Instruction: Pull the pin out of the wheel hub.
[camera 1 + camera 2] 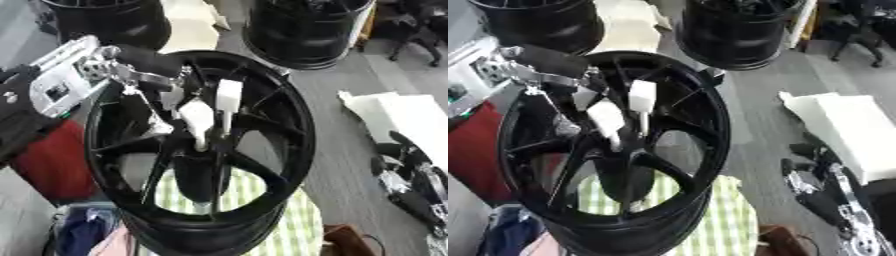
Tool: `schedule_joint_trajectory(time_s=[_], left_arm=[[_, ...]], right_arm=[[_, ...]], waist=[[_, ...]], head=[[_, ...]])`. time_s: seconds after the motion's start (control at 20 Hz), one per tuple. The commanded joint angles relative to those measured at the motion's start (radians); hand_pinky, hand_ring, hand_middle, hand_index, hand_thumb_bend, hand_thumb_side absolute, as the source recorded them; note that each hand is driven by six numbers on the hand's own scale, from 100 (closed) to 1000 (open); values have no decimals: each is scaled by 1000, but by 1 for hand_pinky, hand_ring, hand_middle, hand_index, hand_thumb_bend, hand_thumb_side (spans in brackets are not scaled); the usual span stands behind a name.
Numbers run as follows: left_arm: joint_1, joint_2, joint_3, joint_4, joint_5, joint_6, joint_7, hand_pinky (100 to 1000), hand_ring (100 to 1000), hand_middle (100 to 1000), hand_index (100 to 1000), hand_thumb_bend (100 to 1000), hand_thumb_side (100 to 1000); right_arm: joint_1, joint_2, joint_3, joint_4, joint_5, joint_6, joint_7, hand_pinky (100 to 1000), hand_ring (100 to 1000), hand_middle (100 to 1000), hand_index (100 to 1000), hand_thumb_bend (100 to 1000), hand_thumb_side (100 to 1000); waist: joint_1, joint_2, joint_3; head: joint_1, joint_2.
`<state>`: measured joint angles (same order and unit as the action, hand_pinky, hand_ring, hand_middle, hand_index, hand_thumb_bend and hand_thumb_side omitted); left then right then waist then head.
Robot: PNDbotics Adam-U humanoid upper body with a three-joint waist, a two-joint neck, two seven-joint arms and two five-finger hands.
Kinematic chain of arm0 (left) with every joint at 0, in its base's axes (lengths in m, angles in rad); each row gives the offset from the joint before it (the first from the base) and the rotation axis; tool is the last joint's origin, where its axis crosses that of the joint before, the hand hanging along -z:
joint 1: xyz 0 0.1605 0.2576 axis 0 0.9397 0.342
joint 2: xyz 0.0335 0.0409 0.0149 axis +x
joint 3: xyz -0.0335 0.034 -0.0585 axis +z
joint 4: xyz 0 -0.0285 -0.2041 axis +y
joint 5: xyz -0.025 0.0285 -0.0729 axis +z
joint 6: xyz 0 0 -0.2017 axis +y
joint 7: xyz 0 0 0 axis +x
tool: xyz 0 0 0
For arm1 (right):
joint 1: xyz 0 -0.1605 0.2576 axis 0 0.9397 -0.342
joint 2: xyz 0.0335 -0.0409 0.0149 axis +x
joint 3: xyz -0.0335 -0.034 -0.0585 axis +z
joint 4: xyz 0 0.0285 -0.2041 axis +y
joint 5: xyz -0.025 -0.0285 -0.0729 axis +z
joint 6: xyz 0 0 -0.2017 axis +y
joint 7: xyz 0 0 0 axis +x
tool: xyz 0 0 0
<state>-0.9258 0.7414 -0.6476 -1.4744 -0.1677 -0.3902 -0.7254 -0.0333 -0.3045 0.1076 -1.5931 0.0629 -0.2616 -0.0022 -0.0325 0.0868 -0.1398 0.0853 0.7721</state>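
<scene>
— Step in hand?

— Getting hold of the pin. Left hand (197, 117) in from the upper left, down between the spokes of the wheel (293, 125), metal tips right at the hub (208, 150).

— Closed on the pin yet?

— Cannot tell. Tips close to the pin, but no clear view of a pinch, though the pin itself is in plain view, white-topped, standing in the hub.

— And the right hand (820, 192)?

— Idle at the lower right, well apart from the wheel, apparently slack and holding nothing.

— Wheel placement?

— Lying face up on a green checked cloth (262, 200), two more wheels (306, 35) standing behind.

— So, pin probably not out. Next?

— First, confirming a hold on the pin. Then pulling straight up along the hub axis, away from the spokes, without twisting sideways. Worth watching for the wheel shifting on the cloth.

— Steadying with the right?

— Possible, by pressing on the near rim.
</scene>
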Motion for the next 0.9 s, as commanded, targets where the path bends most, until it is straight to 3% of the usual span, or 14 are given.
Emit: schedule_joint_trajectory(time_s=[0.05, 0.25, 0.45, 0.7, 0.9], left_arm=[[-26, 49, 61, -31, 50, -134, -182, 768, 617, 400, 574, 100, 225], [-13, 104, 162, -58, 98, -72, -182, 772, 619, 404, 580, 100, 206], [52, 211, 320, -85, 123, -34, -182, 777, 624, 409, 585, 100, 201], [237, 349, 548, -71, 148, 14, -165, 776, 622, 420, 598, 100, 181], [406, 384, 682, 12, 124, 51, -96, 771, 624, 444, 625, 100, 151]], right_arm=[[-3, -17, -11, -8, 0, -2, -2, 708, 849, 753, 956, 262, 427], [-2, -19, -13, -7, 2, -1, -3, 708, 849, 753, 957, 262, 427], [2, -20, -19, -6, 4, -1, -8, 708, 849, 753, 957, 262, 427], [2, -20, -26, -7, 7, -1, -15, 708, 849, 754, 957, 262, 428], [0, -18, -30, -8, 9, -1, -18, 708, 850, 754, 957, 262, 428]], waist=[[1, -16, 4], [1, -18, 12], [3, -20, 26], [1, -18, 49], [-3, -14, 68]], head=[[-3, -2], [-7, -2], [-11, -2], [-19, -2], [-23, -2]])
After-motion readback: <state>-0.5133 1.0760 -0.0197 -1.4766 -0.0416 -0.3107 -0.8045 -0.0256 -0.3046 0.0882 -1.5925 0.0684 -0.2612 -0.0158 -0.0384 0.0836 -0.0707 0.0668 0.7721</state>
